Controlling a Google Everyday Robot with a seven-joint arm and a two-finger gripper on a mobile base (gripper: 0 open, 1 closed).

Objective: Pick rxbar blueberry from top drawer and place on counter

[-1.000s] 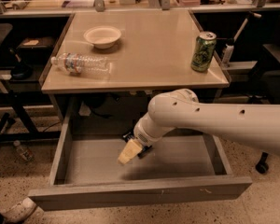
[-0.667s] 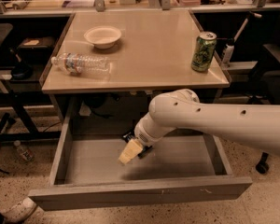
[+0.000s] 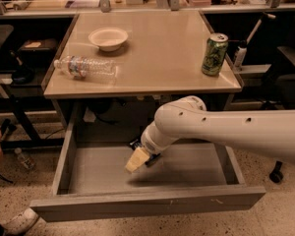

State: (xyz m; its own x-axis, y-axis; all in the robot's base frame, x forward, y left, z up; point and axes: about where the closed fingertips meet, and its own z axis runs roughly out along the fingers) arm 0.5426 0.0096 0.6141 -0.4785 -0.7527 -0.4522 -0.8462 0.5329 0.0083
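The top drawer is pulled open below the beige counter. My white arm reaches in from the right, and my gripper hangs low over the middle of the drawer floor. A small dark wrapper with a bit of blue, the rxbar blueberry, shows at the gripper's far side, mostly hidden by it. I cannot tell whether it is held or lies on the drawer floor.
On the counter stand a green can at the right, a white bowl at the back left, and a plastic bottle lying on its side. A cluttered bench runs behind. A person's shoe is at the lower left.
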